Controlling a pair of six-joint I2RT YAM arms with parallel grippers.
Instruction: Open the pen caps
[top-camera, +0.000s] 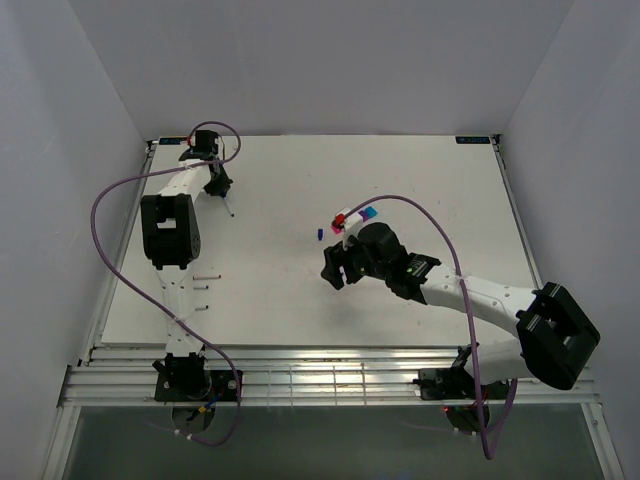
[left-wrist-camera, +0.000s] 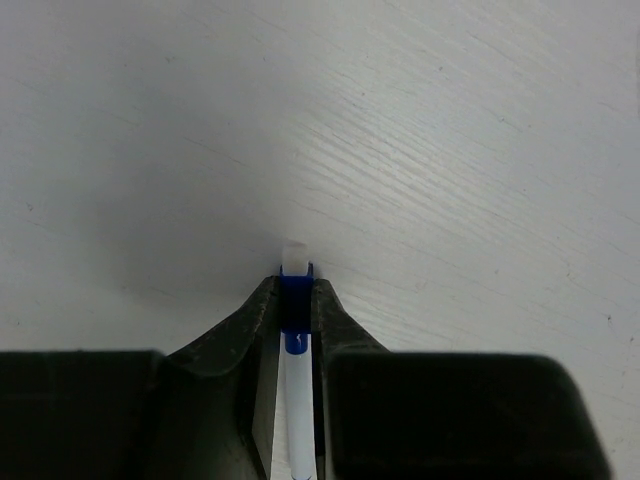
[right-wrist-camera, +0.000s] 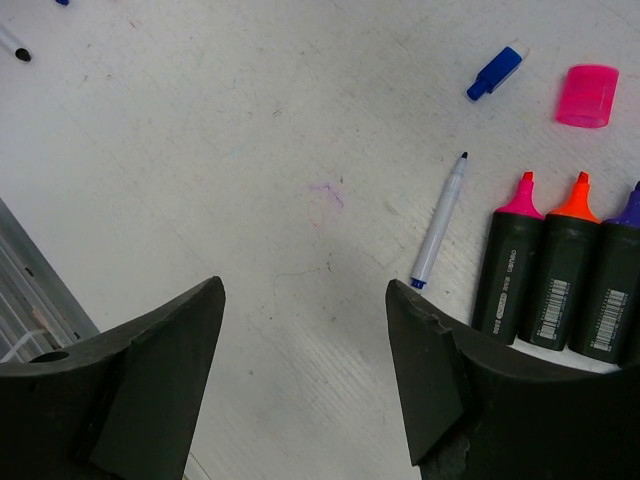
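My left gripper (left-wrist-camera: 295, 285) is shut on a thin white pen, its jaws pinching the pen's blue cap (left-wrist-camera: 295, 305). In the top view it (top-camera: 218, 186) is at the table's far left corner. My right gripper (right-wrist-camera: 303, 288) is open and empty above bare table; in the top view it (top-camera: 333, 266) is near the middle. Ahead of it to the right lie a loose blue cap (right-wrist-camera: 495, 72), a loose pink cap (right-wrist-camera: 587, 95), an uncapped white pen (right-wrist-camera: 437, 222) and three uncapped black markers (right-wrist-camera: 515, 270) with pink, orange and purple tips.
The caps and markers cluster (top-camera: 355, 217) sits just beyond the right gripper, with a small blue cap (top-camera: 319, 234) to their left. A few thin white pens (top-camera: 204, 290) lie near the left arm. Another pen tip (right-wrist-camera: 15, 45) shows at the far left.
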